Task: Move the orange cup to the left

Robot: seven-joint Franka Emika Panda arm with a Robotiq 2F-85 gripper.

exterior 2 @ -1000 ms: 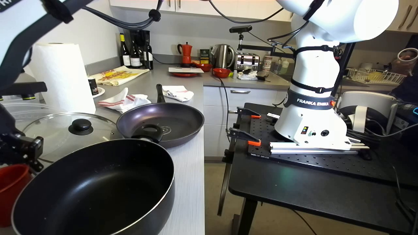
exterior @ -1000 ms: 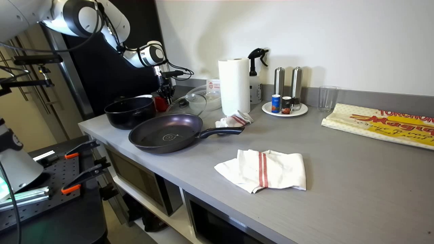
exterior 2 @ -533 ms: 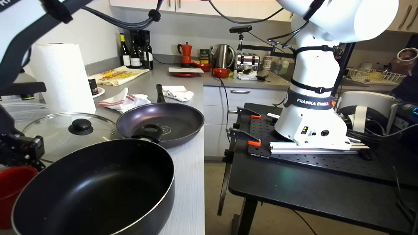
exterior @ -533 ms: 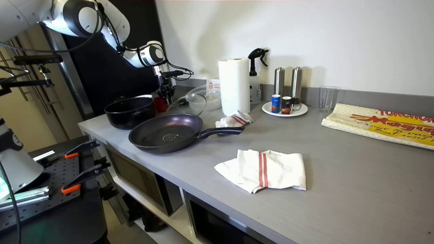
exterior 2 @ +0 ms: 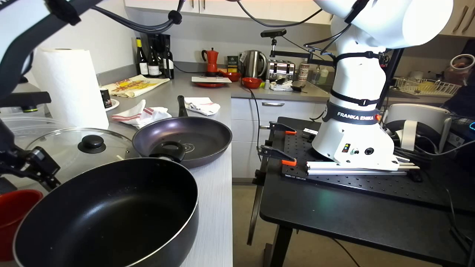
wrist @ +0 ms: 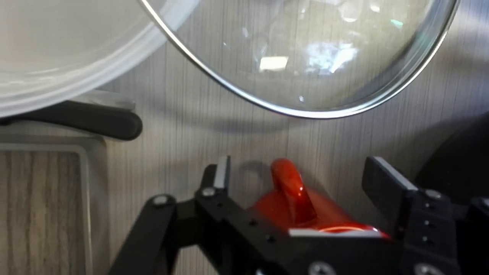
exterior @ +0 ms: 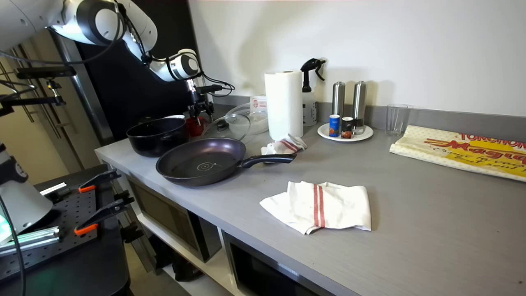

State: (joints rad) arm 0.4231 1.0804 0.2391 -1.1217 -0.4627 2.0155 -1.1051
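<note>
The orange cup (wrist: 263,208), shiny and red-orange with a looped handle, stands on the counter behind the black pot, which hides part of it in both exterior views. In an exterior view the cup (exterior 2: 16,207) shows its rim at the left edge. My gripper (wrist: 298,164) is open above it. The cup's handle lies in the gap between the fingers, apart from both pads. Most of the cup's body is hidden under the gripper in the wrist view. In an exterior view the gripper (exterior: 201,117) covers the cup's upper part.
A black pot (exterior 2: 111,207) sits right beside the cup. Nearby are a glass lid (wrist: 313,110), a clear plastic container (wrist: 95,65), a dark handle (wrist: 110,121) and a metal-rimmed tray (wrist: 87,191). The frying pan (exterior: 201,164) and paper towel roll (exterior: 283,102) stand farther along.
The gripper has gone from shut to open, its fingers spreading apart. The cup has shifted slightly toward the pot between the first and middle frames. The arm has barely moved.
</note>
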